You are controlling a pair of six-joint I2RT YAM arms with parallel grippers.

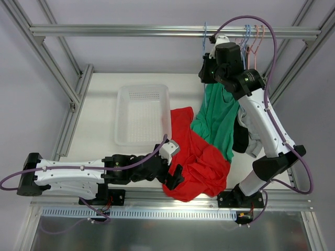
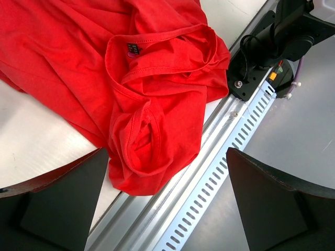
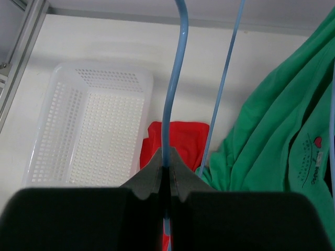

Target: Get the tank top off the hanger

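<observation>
Already the tank top (image 1: 196, 157) lay crumpled at lower centre, off the hanger (image 3: 175, 78). The left gripper (image 1: 175, 177) gaped empty over it; the right gripper (image 3: 168, 172) pinched the hanger at upper right. Removal looked done; next, probably withdrawing.

A white table (image 1: 99, 115) carries a white basket (image 1: 119, 120) at upper left-centre. A red tank top (image 1: 199, 162) lies crumpled at lower centre, spilling over the near edge. Green, black and grey clothes (image 1: 241, 137) hang at right.
</observation>
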